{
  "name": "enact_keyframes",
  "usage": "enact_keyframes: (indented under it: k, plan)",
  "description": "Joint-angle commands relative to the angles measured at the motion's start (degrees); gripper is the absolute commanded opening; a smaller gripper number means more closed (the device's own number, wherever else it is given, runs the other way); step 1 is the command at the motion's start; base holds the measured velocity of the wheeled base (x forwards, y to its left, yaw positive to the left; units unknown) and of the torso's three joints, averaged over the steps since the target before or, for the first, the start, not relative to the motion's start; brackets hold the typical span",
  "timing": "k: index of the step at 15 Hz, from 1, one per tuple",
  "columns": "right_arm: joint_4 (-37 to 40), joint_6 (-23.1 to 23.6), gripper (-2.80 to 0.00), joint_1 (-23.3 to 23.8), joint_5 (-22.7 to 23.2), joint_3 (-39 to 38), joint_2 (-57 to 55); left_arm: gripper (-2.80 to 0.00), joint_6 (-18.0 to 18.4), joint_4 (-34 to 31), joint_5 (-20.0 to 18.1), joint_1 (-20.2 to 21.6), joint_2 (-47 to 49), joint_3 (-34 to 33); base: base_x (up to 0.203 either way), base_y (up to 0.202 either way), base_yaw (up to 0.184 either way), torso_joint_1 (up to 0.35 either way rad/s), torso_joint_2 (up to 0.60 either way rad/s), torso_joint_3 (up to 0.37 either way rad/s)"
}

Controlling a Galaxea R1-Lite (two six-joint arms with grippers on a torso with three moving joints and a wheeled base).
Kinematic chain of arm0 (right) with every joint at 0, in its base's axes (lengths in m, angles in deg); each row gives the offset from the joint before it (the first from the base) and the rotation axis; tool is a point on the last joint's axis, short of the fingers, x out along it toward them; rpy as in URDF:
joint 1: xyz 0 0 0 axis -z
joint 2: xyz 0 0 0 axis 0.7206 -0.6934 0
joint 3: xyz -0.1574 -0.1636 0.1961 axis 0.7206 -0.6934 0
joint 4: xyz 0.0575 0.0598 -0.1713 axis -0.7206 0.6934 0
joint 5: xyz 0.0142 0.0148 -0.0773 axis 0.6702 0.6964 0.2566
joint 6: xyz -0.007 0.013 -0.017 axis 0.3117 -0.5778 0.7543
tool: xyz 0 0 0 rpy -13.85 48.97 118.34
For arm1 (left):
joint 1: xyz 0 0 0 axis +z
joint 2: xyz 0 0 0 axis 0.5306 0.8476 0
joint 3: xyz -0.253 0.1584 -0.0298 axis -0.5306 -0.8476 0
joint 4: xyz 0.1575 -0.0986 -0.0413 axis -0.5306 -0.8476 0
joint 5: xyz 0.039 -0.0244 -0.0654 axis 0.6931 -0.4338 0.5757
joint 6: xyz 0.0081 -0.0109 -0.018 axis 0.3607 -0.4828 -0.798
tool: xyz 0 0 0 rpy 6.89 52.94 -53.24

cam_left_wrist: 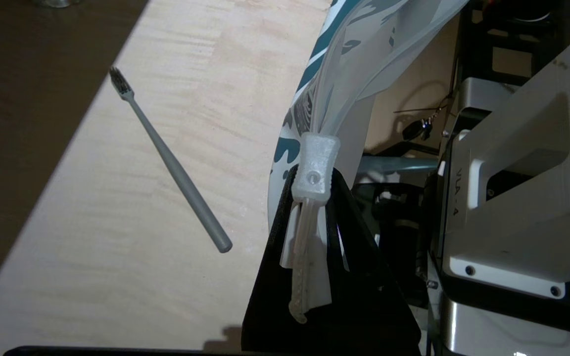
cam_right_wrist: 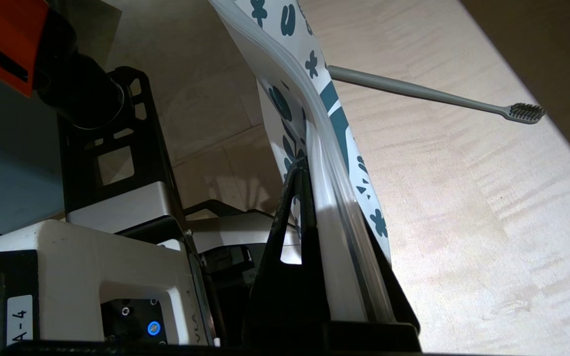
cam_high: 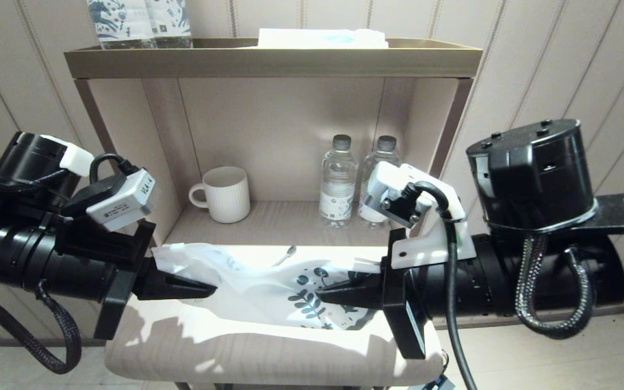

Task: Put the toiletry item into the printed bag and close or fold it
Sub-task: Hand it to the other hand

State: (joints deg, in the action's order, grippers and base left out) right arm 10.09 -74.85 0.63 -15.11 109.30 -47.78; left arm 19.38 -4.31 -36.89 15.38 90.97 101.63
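Note:
The printed bag (cam_high: 268,290) hangs above the table, stretched between both grippers, leaf prints toward its right end. My left gripper (cam_high: 206,290) is shut on the plain end, pinching the zip strip just behind the white slider (cam_left_wrist: 314,168). My right gripper (cam_high: 325,295) is shut on the printed end along the zip strip (cam_right_wrist: 332,198). The grey toothbrush (cam_high: 286,254) lies on the table behind the bag, outside it and touching neither gripper. In the left wrist view the toothbrush (cam_left_wrist: 171,163) lies beside the bag (cam_left_wrist: 349,59). In the right wrist view the toothbrush (cam_right_wrist: 413,91) pokes out from behind the bag (cam_right_wrist: 314,64).
The pale wooden table (cam_high: 236,346) has a rounded front edge. In the niche behind stand a white ribbed mug (cam_high: 225,194) and two water bottles (cam_high: 338,181) (cam_high: 377,168). On the top shelf are navy-printed packs (cam_high: 138,21) and a white folded item (cam_high: 323,38).

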Motion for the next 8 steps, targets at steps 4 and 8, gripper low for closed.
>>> enact_keyframes:
  k: [4,8]
  plan:
    - [0.1,0.7,-2.80,-1.6,0.1,2.6,-3.3,-2.80,0.2,0.1,1.6,-2.0,0.5,0.6,0.000,0.000,0.000,0.000,0.00,0.000]
    - [0.1,0.8,-2.80,-2.0,0.1,4.0,-4.8,-2.80,0.2,0.1,1.7,-2.7,0.2,0.7,0.000,0.000,0.000,0.000,0.00,0.000]
